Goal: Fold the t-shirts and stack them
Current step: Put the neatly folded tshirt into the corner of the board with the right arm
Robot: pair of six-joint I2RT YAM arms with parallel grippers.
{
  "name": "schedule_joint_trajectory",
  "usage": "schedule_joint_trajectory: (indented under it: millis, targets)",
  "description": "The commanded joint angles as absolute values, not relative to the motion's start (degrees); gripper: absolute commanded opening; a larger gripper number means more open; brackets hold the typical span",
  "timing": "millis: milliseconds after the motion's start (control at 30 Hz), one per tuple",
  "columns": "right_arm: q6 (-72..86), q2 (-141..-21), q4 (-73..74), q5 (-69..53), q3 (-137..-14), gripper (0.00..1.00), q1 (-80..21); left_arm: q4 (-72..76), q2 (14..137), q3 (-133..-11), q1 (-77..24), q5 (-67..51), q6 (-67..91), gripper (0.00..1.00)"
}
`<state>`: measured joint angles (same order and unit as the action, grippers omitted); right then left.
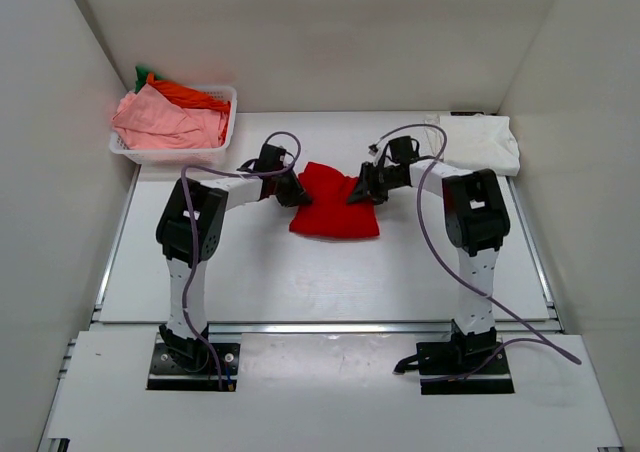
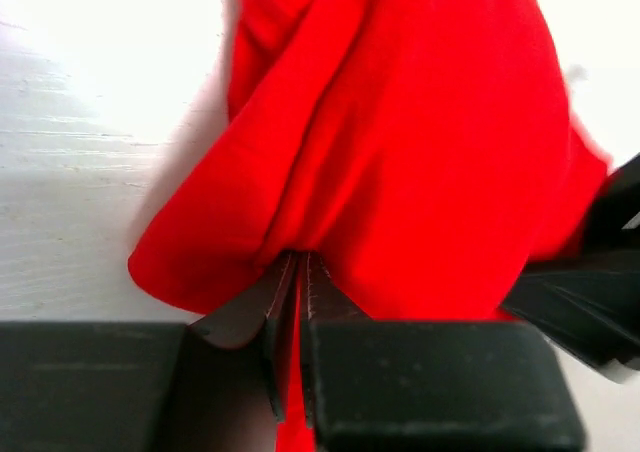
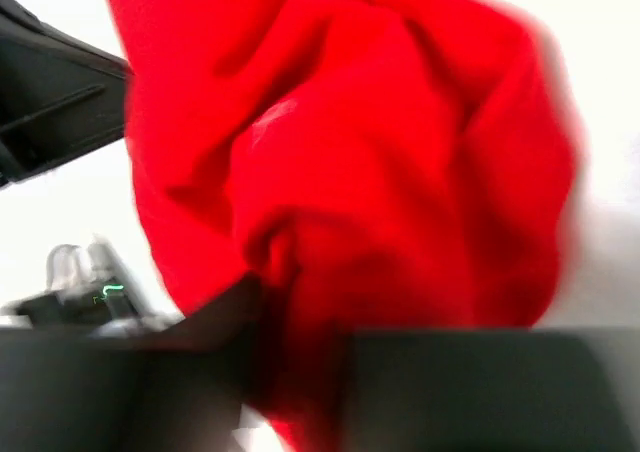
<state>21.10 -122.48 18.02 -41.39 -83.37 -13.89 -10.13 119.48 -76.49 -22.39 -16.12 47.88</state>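
A bright red t-shirt (image 1: 335, 210) lies partly folded in the middle of the table. My left gripper (image 1: 296, 190) is shut on its left edge; the left wrist view shows red cloth (image 2: 400, 142) pinched between the dark fingers (image 2: 262, 307). My right gripper (image 1: 357, 192) is closing on the shirt's upper right edge; the right wrist view is blurred, with red cloth (image 3: 350, 172) bunched in the jaws. A folded cream-white t-shirt (image 1: 480, 142) lies at the back right. Pink (image 1: 165, 122), orange (image 1: 190, 96) and green (image 1: 143, 73) t-shirts sit in the basket.
A white plastic lattice basket (image 1: 228, 122) stands at the back left corner of the table. White walls enclose the table on the left, back and right. Purple cables loop from both arms over the table.
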Motion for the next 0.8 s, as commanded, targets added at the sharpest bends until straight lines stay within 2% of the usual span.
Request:
schedule_joint_trajectory:
  millis: [0, 67, 233, 400, 633, 767]
  targets:
    - [26.36, -124.89, 16.27, -51.5, -81.65, 0.0, -13.98, -10.73, 118.3, -75.68, -22.41, -16.96, 46.93, 0.18]
    - [23.84, -124.54, 18.09, -49.41, -83.48, 0.0, -13.53, -9.59, 116.64, -75.16, -21.97, -18.71, 47.02, 0.19]
    - [7.76, -121.56, 32.76, -24.93, -95.34, 0.0, -13.62, -10.98, 110.49, -72.6, -20.04, -20.47, 45.0, 0.19]
    - [-5.6, -117.96, 34.81, -7.14, -99.75, 0.0, -12.66, -12.39, 104.78, -69.53, -18.29, -21.26, 43.24, 0.19]
    - [-12.46, -117.16, 38.85, -0.11, -109.41, 0.01, -6.42, -13.18, 100.9, -66.01, -16.88, -22.67, 41.49, 0.19]
    - [-15.64, -114.53, 36.57, -3.51, -109.16, 0.0, -0.29, -13.36, 100.46, -64.08, -16.17, -23.2, 40.7, 0.18]
